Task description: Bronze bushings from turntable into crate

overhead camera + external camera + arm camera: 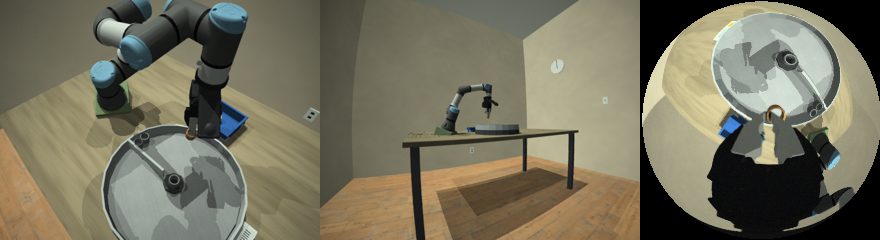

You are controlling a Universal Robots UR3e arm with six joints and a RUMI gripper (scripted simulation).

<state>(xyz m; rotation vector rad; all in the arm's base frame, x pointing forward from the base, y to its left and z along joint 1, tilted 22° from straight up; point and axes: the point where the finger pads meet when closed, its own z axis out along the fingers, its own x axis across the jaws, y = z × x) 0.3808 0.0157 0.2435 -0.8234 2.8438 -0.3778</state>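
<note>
Above the turntable's (pixel 103 196) (pixel 497 127) (pixel 713 65) raised rim, near the crate side: claw (pixel 192 130) (pixel 488 115) (pixel 767 112) pinched on one bronze bushing (pixel 191 134) (pixel 487 117) (pixel 776 114). Bushing at the fingertips, clear of the rim below. Blue crate (pixel 233 121) (pixel 470 129) (pixel 732 127) just outside the rim, partly hidden behind the claw in top view. Divider (pixel 147 157) (pixel 812 90) runs hub to rim; two steel bushings (pixel 141 139) (pixel 815 109) by its outer end, well apart from the claw. Open turntable floor between hub and claw.

Muted light from overhead throws hard-edged, overlapping shadows across the turntable (pixel 144 201) (pixel 762 90) below the gripper (pixel 192 129) (pixel 488 116) (pixel 767 112), while the wrist view bends strongly inside a black-cornered circle and looks coarse.
</note>
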